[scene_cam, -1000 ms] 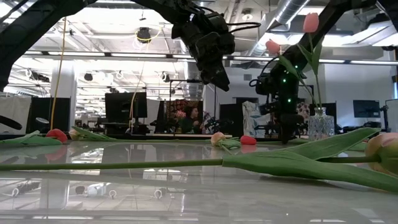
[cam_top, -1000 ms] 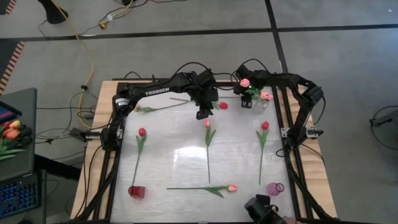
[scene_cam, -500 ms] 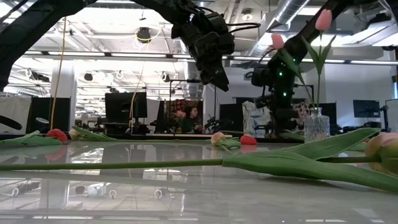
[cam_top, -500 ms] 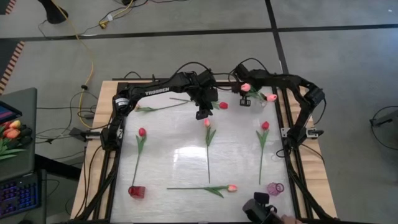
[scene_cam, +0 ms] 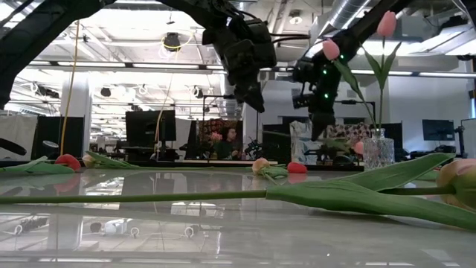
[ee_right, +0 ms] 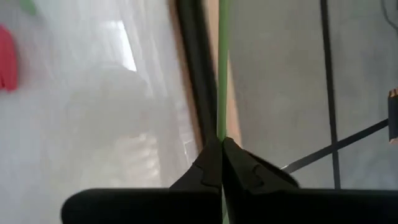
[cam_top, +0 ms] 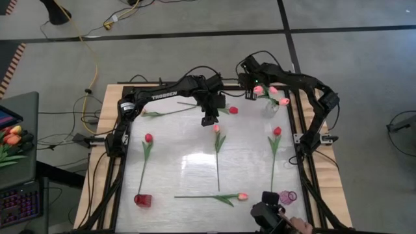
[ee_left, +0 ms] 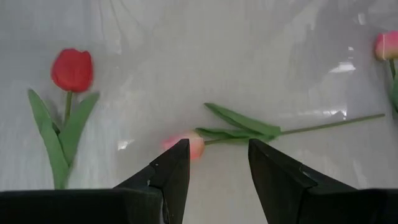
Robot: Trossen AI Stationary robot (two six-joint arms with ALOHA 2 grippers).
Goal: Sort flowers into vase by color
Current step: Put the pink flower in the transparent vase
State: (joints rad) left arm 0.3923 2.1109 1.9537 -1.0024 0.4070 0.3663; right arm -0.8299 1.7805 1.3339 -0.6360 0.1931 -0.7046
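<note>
Two grippers at the far edge: right gripper fingers pinching a flower stem, left gripper fingers spread

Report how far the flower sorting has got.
Done: pink tulips stand in the clear vase at the far right. In hand: the right gripper is shut on a green stem near that vase. Left: six tulips lying flat, and the red vase and purple vase look empty. The left gripper hovers open.

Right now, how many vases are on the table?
3: a red vase bottom left in the high view, a pink vase bottom right, and a clear vase top right holding tulips.
</note>
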